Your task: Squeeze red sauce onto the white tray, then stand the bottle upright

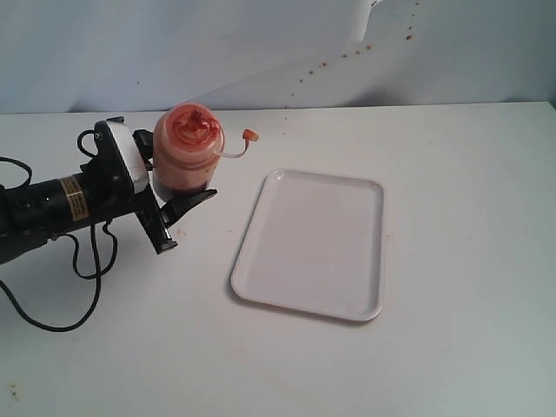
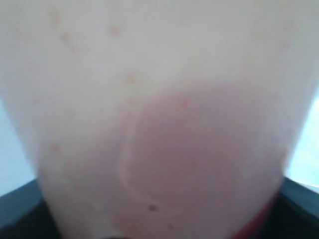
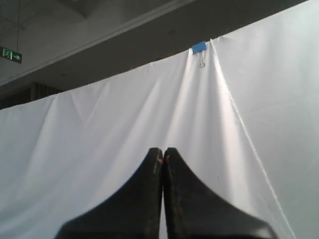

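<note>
The bottle point(image 1: 186, 155) is held up over the left of the table, translucent and smeared orange-red inside, its red nozzle point(image 1: 193, 124) pointing up toward the camera. Its small tethered cap point(image 1: 250, 135) hangs off to the right. My left gripper point(image 1: 191, 221) is shut on the bottle's lower body from the left. The left wrist view is filled by the blurred bottle point(image 2: 149, 99), with red sauce point(image 2: 199, 149) showing pink through the wall and dark fingers point(image 2: 20, 211) at the corners. The white tray point(image 1: 313, 243) lies bare to the right, apart from the bottle. My right gripper point(image 3: 163, 150) is shut on nothing.
Black cables point(image 1: 82, 269) trail on the table beside the left arm. A white cloth backdrop point(image 1: 261, 43) with small red splashes hangs behind the table. The right wrist view faces a white curtain point(image 3: 99, 139) held by a blue clip point(image 3: 199, 48).
</note>
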Robot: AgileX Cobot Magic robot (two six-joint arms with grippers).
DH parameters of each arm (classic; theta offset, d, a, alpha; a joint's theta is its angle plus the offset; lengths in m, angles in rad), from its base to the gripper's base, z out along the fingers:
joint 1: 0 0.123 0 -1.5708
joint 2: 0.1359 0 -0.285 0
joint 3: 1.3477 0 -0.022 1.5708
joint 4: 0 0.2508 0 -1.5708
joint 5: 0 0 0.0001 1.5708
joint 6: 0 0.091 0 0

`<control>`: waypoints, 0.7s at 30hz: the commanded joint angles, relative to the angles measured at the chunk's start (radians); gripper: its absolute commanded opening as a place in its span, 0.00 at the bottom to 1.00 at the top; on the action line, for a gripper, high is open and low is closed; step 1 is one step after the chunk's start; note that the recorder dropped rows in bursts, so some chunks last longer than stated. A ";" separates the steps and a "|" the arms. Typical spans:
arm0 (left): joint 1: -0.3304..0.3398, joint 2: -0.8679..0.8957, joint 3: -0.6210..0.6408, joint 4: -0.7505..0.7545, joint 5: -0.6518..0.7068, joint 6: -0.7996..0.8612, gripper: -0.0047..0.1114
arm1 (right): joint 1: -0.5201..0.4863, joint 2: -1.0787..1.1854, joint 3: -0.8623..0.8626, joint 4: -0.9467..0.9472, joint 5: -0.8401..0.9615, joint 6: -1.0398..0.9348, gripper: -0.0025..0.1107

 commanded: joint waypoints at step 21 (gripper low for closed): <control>-0.006 -0.014 -0.009 0.000 -0.041 0.000 0.04 | 0.000 0.611 -0.478 0.280 0.443 -0.502 0.02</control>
